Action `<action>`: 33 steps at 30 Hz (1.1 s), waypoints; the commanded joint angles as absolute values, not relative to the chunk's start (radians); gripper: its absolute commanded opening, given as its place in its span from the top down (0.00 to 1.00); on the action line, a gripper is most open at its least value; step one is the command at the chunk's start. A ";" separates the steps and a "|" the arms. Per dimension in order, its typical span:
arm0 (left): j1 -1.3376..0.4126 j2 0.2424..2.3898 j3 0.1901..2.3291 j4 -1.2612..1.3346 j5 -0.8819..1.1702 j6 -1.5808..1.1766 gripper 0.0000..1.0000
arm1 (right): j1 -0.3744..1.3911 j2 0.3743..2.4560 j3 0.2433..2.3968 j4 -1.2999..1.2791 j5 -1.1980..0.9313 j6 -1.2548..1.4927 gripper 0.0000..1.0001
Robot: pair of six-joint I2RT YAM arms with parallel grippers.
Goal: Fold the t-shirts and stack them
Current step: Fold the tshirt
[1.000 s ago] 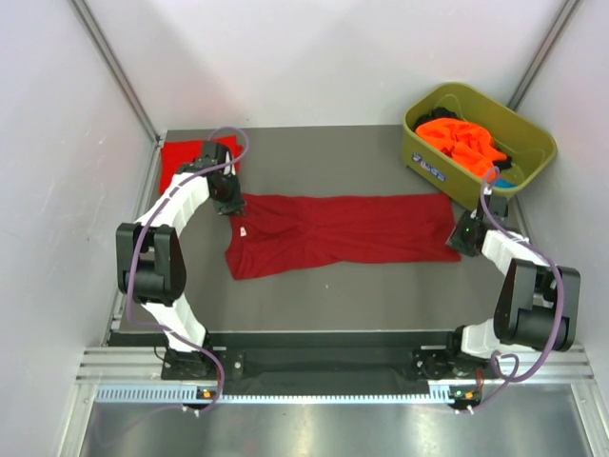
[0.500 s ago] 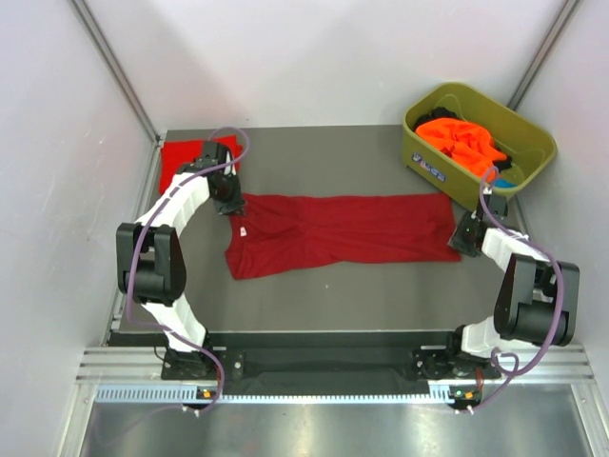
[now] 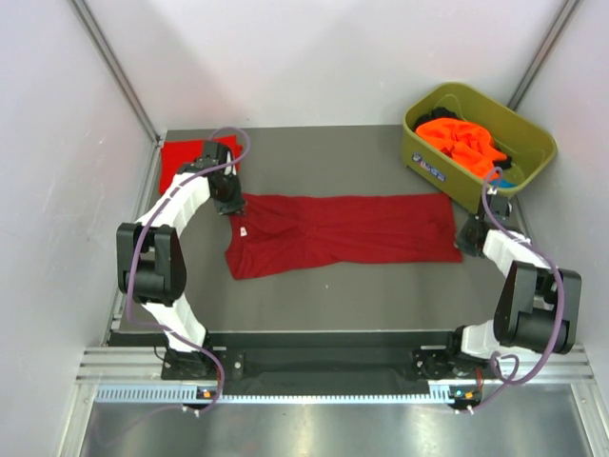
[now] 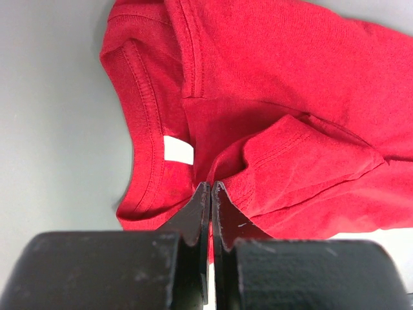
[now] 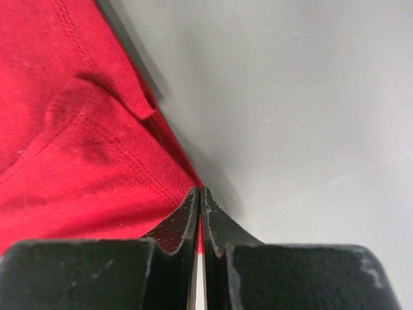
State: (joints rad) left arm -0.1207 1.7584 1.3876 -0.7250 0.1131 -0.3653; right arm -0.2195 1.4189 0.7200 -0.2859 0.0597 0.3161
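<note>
Status:
- Crimson t-shirt (image 3: 343, 228) lies flat mid-table, stretched out left to right, collar end on the left. White neck label (image 4: 177, 150) faces up inside the collar.
- Left claw (image 4: 211, 187) is clenched, holding nothing, hovering above the red cloth just beside the collar. In the top view it sits at the shirt's far-left corner.
- Right claw (image 5: 199, 190) is clenched too, nipping the shirt's edge at the near-right corner. A strip of red shows between the fingers, with bare grey table (image 3: 324, 162) directly to the right of them.
- Shirt body shows creases down the middle. The left end is wider than the right and hangs lower toward the near edge.
- Brighter red t-shirt (image 3: 181, 157) lies in the far-left corner of the table, partly under the left arm.
- Orange t-shirts (image 3: 461, 141) are heaped in the olive tub (image 3: 416, 152) at the far-right corner, on top of some dark cloth. The tub stands apart from the crimson shirt, near the right arm.
</note>
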 commanded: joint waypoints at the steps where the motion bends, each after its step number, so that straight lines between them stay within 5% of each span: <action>1: -0.126 1.717 1.417 -0.706 0.095 -0.370 1.00 | -0.232 1.355 0.741 -0.307 0.101 0.327 1.00; 29: -0.130 1.758 1.399 -0.586 0.188 -0.328 1.00 | -0.232 1.230 0.614 -0.324 0.215 0.514 1.00; 33: -0.132 1.750 1.384 -0.517 0.239 -0.301 1.00 | -0.227 1.206 0.655 -0.313 0.092 0.462 0.83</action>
